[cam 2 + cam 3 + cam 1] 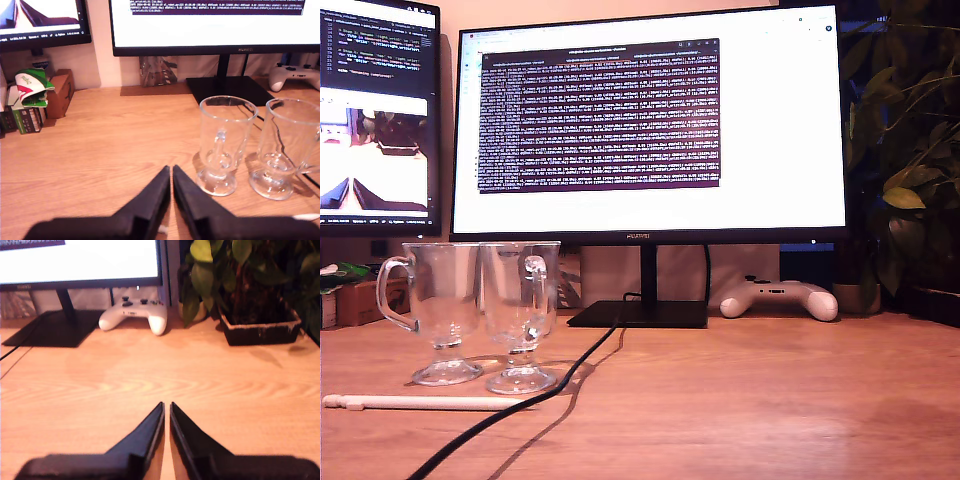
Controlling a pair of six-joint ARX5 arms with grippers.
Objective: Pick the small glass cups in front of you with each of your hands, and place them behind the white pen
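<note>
Cups first: two clear glass mugs stand side by side on the wooden desk, upright and empty, each with a loop handle, a short stem and a round foot. One cup (pixel 437 310) is nearer the exterior view's left, the other cup (pixel 520 315) just beside it, bowls nearly touching in that view. Right in front of their feet, toward the camera, lies the pen (pixel 425 403), long, thin, white and matte, parallel to the desk's front edge. A black cable (pixel 535 385) snakes past the second cup's foot and runs back to the monitor stand (pixel 640 313), a flat black slab under a big bright screen.

My first gripper (pixel 171 172) sits over bare wood beside the cups, dark angular fingers pressed together with only a sliver between the tips, gripping nothing. My second gripper (pixel 166 409) is the same: tips pinched nearly closed, nothing in them, over open grain well apart from the glassware.

Farther back, a smooth white controller (pixel 134 315) rests near the stand, and a leafy plant (pixel 240 275) fills a dark rectangular planter (pixel 260 332).
</note>
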